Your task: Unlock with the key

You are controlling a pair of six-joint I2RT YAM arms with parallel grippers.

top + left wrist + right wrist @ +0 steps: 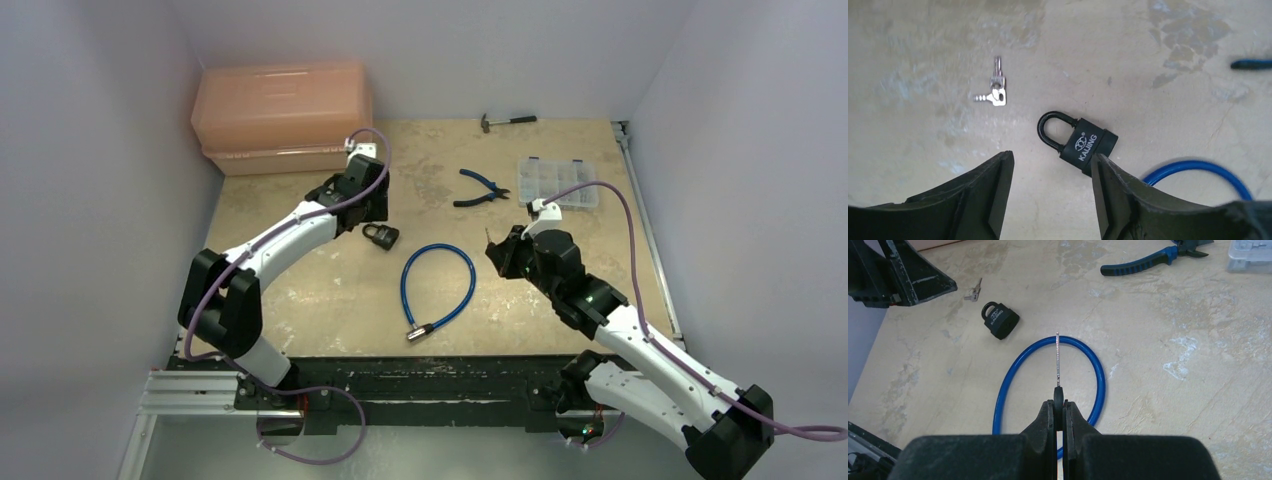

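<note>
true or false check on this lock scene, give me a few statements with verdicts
1. The right gripper is shut on the key. True.
2. The left gripper is clamped on the padlock. False: its jaws are open and the padlock lies on the table.
3. The padlock is threaded onto the blue cable. False: it lies beside the cable, apart from it, shackle closed.
4. Two spare keys lie on the table near the padlock. True.
</note>
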